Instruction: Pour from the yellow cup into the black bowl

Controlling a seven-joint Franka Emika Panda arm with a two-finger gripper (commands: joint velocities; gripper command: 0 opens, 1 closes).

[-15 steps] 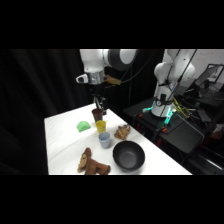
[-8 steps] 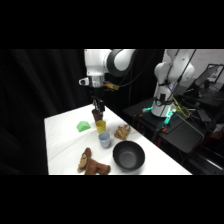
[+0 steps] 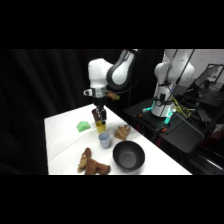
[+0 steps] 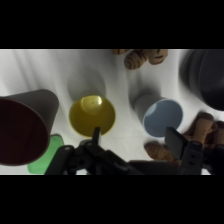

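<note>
- The gripper point(image 3: 101, 119) hangs straight down from the white arm point(image 3: 107, 75) over the back half of the white table point(image 3: 60, 140), directly above the yellow cup point(image 3: 102, 125).
- In the wrist view the gripper point(image 4: 135, 137) stands spread: one finger point(image 4: 96, 134) sits at the near rim of the yellow cup point(image 4: 92, 115), the other point(image 4: 176, 140) well off to the side, beside the light blue-grey cup point(image 4: 163, 117). Nothing is pinched between them.
- The yellow cup stands upright on the table, its mouth open to the wrist camera (whether the finger touches the rim cannot be told).
- The light blue-grey cup point(image 3: 104, 140) stands upright just in front of the yellow one in the side view.
- The black bowl point(image 3: 128, 155) rests near the table's front edge, beside the blue-grey cup; only its dark edge point(image 4: 205, 75) shows in the wrist view.
- A dark brown cup point(image 4: 22, 127) stands next to the yellow cup, on the side away from the blue-grey one.
- A green dome-shaped object point(image 3: 83, 126) lies on the table, near the yellow cup.
- Brown plush toys lie on the table: one point(image 3: 92, 164) at the front, a lighter one point(image 3: 121, 132) behind the bowl.
</note>
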